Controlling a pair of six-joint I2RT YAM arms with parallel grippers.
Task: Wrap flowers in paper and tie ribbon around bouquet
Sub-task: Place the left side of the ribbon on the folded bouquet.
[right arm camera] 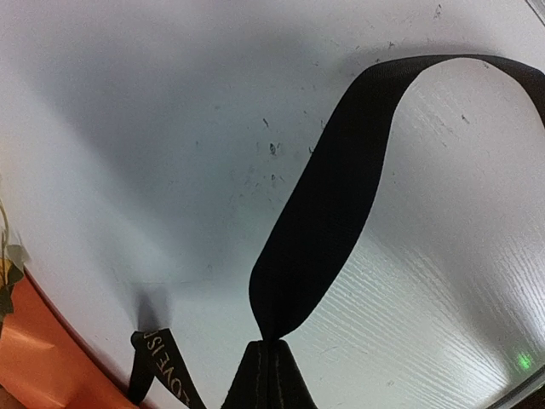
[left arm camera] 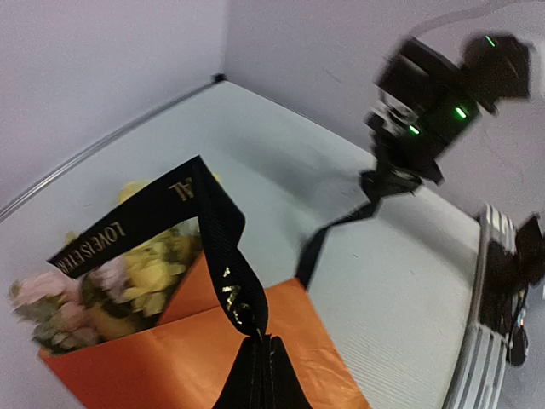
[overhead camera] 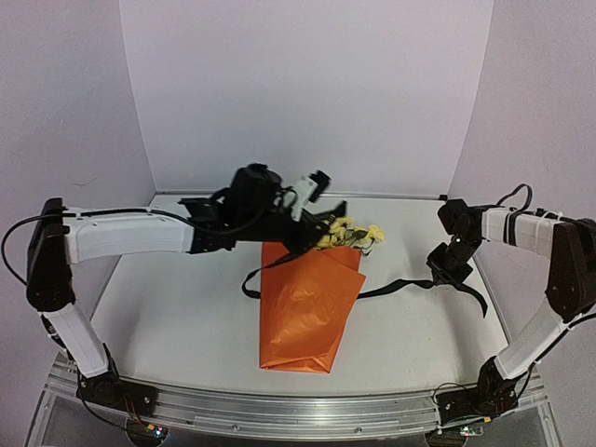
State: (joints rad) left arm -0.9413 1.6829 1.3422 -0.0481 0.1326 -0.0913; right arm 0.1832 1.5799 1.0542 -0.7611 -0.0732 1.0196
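The orange paper (overhead camera: 305, 312) lies folded over the flowers (overhead camera: 349, 235), whose yellow and pink blooms (left arm camera: 145, 273) stick out of its far end. The black lettered ribbon (overhead camera: 400, 287) runs from under the paper out to both sides. My left gripper (overhead camera: 315, 235) hovers over the paper's upper part, shut (left arm camera: 260, 341) on one end of the ribbon (left arm camera: 209, 217), which loops up across the blooms. To the right of the paper, my right gripper (overhead camera: 450, 270) is low over the table, shut (right arm camera: 271, 341) on the other end of the ribbon (right arm camera: 341, 187). A tail trails off beyond it.
White walls close in the table (overhead camera: 186, 317) at the back and sides. A metal rail (overhead camera: 298, 414) runs along the near edge. The right arm (left arm camera: 426, 111) shows in the left wrist view. The paper's corner (right arm camera: 25, 358) shows at the lower left of the right wrist view.
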